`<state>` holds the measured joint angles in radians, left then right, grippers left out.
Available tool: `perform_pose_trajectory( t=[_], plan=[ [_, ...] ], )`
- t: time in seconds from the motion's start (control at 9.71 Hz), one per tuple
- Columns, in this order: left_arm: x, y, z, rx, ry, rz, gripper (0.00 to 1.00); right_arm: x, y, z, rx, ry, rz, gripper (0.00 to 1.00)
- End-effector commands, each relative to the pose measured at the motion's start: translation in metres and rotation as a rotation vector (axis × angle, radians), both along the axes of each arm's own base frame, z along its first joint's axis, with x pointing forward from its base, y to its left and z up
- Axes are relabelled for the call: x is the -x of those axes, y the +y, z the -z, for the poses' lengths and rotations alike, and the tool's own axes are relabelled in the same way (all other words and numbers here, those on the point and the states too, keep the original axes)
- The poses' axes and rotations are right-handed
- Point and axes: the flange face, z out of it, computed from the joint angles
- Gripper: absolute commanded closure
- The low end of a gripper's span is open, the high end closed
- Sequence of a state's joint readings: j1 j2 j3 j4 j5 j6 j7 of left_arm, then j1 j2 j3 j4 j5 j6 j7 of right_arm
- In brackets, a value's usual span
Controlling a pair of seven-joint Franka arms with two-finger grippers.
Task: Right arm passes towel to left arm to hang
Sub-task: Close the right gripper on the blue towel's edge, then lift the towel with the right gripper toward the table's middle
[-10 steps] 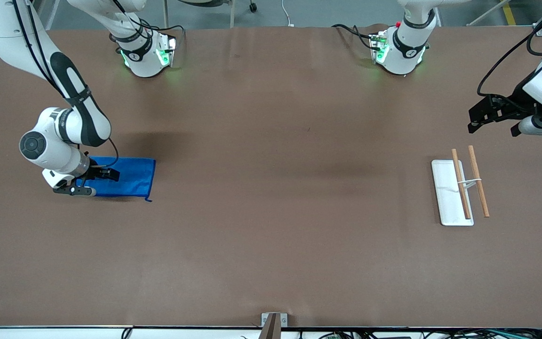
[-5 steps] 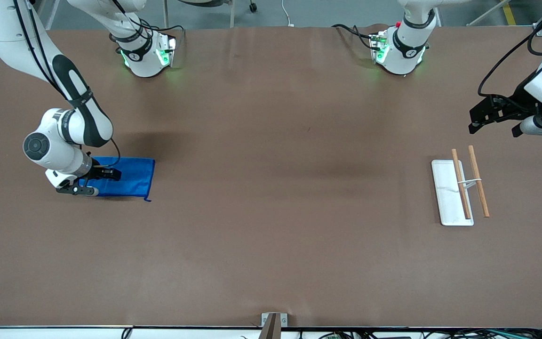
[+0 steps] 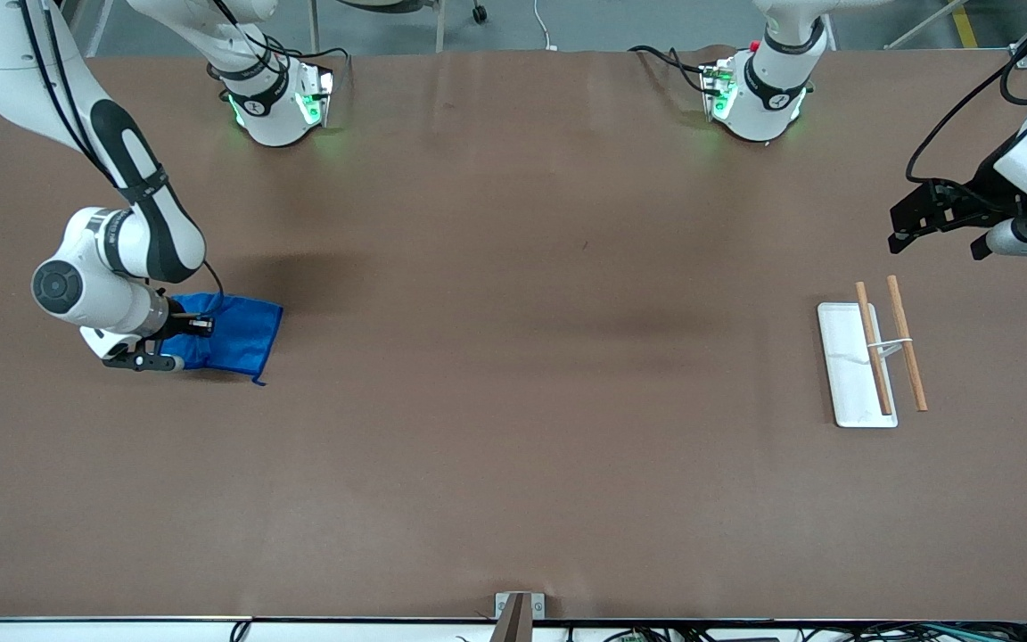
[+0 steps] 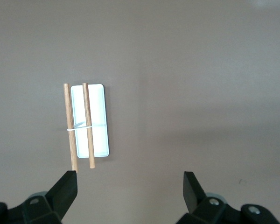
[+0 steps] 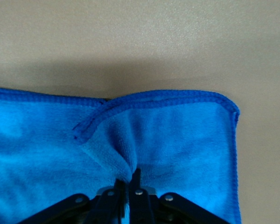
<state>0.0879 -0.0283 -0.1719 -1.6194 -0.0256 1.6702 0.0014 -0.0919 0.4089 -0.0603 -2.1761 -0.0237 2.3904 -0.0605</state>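
The bright blue towel lies toward the right arm's end of the table, one end bunched and raised, a short thread at its nearer corner. My right gripper is shut on a pinched fold of the towel, which fills the right wrist view around my right gripper. My left gripper is open and empty, waiting in the air near the left arm's end of the table; in the left wrist view my left gripper looks down on the rack.
A white tray with two wooden rods held by a white bracket stands toward the left arm's end; it also shows in the left wrist view. A metal bracket sits at the table's nearest edge.
My right gripper has closed on the towel and pulled it a little toward the right arm's end; the towel's free edge has slid and crumpled. The left arm has barely moved.
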Motion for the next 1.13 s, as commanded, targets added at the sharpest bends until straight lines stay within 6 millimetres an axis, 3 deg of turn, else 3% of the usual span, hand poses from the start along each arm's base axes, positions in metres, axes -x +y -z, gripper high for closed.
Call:
perform_pose_trajectory(
  t=[0.0, 0.21, 0.41, 0.62, 0.72, 0.93, 1.03],
  plan=[
    [-0.006, 0.000, 0.015, -0.002, 0.027, -0.002, 0.00, -0.006, 0.002, -0.023, -0.004, 0.025, -0.013, 1.00],
    [-0.006, 0.000, 0.014, -0.003, 0.025, -0.001, 0.01, -0.014, 0.012, -0.054, -0.005, 0.037, -0.027, 1.00],
    [-0.006, 0.000, 0.014, -0.003, 0.025, -0.001, 0.01, -0.037, 0.028, -0.114, -0.018, 0.112, -0.052, 0.99],
    [-0.005, 0.000, 0.013, -0.003, 0.024, -0.001, 0.00, -0.044, 0.070, -0.172, -0.043, 0.135, -0.103, 0.99],
    [-0.005, 0.000, 0.013, -0.003, 0.024, -0.001, 0.00, -0.038, 0.094, -0.188, -0.076, 0.134, -0.126, 0.99],
    [-0.006, 0.000, 0.015, -0.004, 0.025, 0.002, 0.01, -0.033, 0.137, -0.207, -0.259, 0.121, -0.116, 1.00],
    [-0.006, -0.001, 0.015, -0.003, 0.025, 0.014, 0.01, -0.031, 0.172, -0.209, -0.333, 0.115, -0.156, 1.00]
  ],
)
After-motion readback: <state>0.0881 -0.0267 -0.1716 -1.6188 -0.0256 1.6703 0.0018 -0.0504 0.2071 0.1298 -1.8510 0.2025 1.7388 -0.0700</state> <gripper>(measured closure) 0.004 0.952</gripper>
